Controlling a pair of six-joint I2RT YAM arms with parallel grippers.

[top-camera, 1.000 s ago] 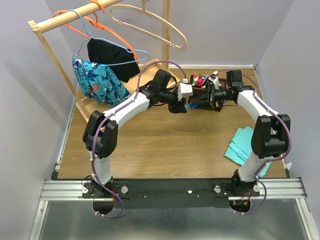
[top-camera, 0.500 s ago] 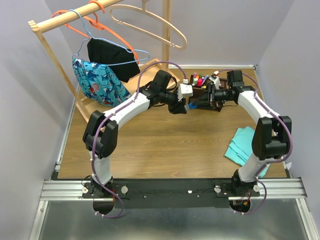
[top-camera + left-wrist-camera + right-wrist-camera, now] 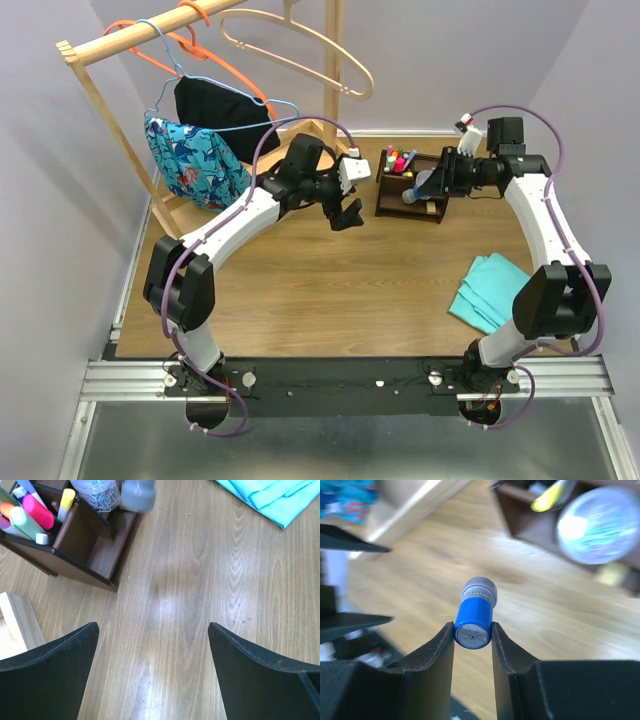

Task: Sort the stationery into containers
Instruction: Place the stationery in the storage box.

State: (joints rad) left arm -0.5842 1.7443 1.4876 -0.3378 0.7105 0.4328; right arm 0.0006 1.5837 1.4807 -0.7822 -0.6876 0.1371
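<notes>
We are mid-carry, by our judgement: the right gripper [image 3: 473, 629] is clamping a blue tube [image 3: 475, 616] with a grey cap between both fingers. It is hanging above the wood at the centre of the right wrist view. The organizer [image 3: 75, 531] is lying at the upper left of the left wrist view. The left gripper [image 3: 152, 626] is gaping wide with nothing in it, low in that frame over the bare table [image 3: 200, 585].

Next we are likely needing to bring the tube over an open compartment, tip it upright, and only then let go. The blur in the right wrist view is leaving the exact compartment unclear.

We are counting:
- one tube in hand
- one organizer
- one cup [image 3: 97, 490] of clips
- one teal cloth [image 3: 265, 495]
- at least three markers already standing: pink [image 3: 37, 511], green [image 3: 25, 522] and yellow-capped [image 3: 66, 500]
</notes>
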